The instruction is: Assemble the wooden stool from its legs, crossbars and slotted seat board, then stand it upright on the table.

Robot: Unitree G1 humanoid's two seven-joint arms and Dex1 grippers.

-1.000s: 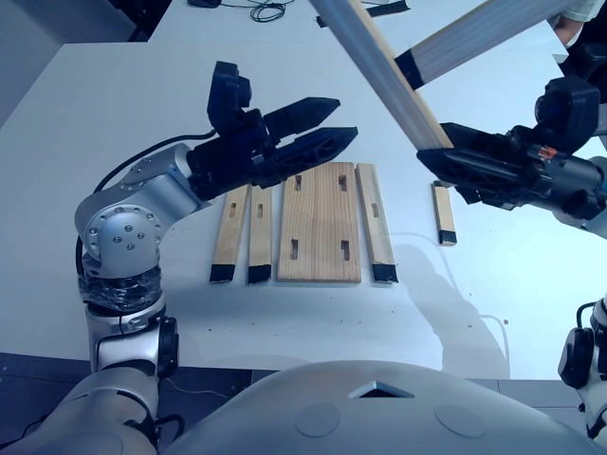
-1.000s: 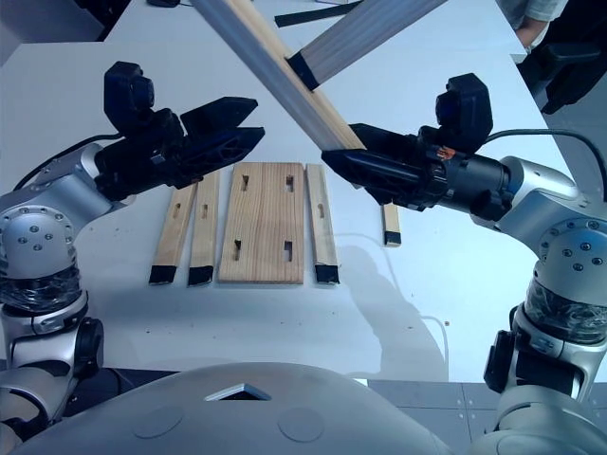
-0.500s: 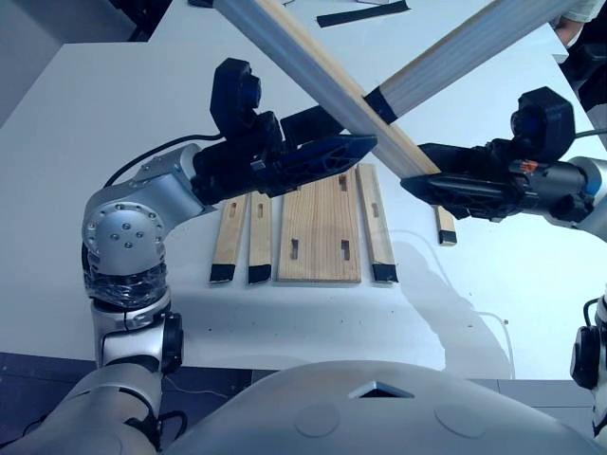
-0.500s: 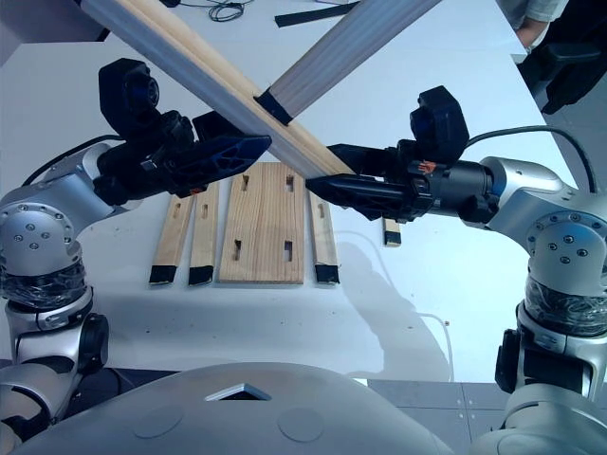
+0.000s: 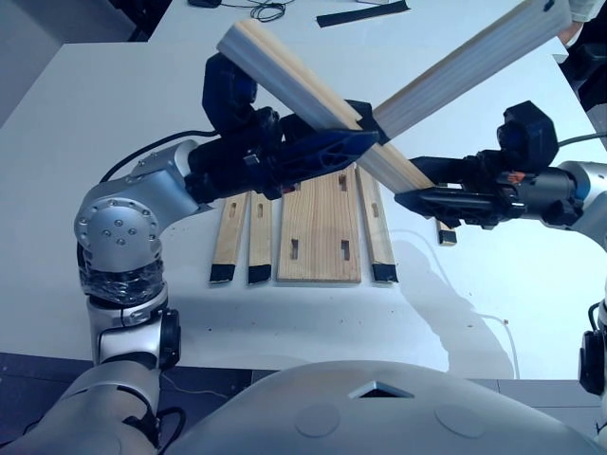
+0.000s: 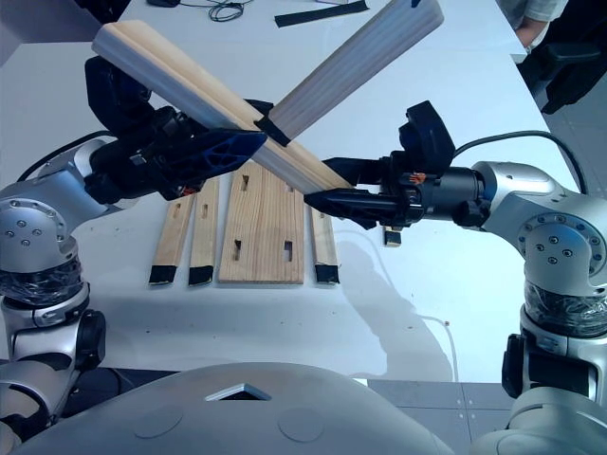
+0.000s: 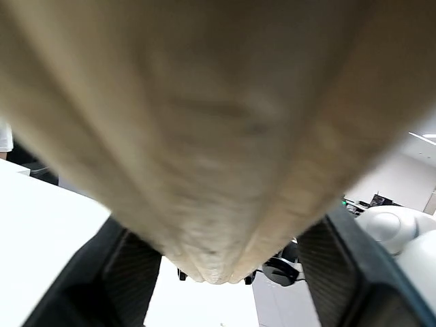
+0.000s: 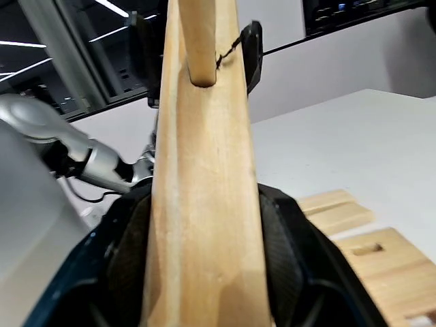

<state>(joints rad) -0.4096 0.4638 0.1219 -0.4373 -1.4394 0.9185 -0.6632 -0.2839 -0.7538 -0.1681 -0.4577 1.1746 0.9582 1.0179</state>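
Two long wooden legs are joined in a cross above the table. One leg (image 5: 294, 76) slants from upper left down to my right gripper (image 5: 410, 196), which is shut on its lower end. The other leg (image 5: 474, 57), black-taped at its lower end, rises to the upper right from the joint. My left gripper (image 5: 363, 142) is shut on the first leg at the joint, its fingers (image 7: 129, 272) on either side of the wood. In the right wrist view the second leg sits in the held leg's (image 8: 204, 204) slot. The slotted seat board (image 5: 320, 223) lies flat below.
Two black-tipped bars (image 5: 229, 232) (image 5: 260, 232) lie left of the seat board, and another (image 5: 377, 227) lies along its right side. A short piece (image 5: 444, 230) rests further right under the right gripper. A black strip (image 5: 365, 13) and cables lie at the far edge.
The right arm has swung the joined legs down and to the left, towards the left arm. The left gripper, open a second ago, has shut on the leg at the joint.
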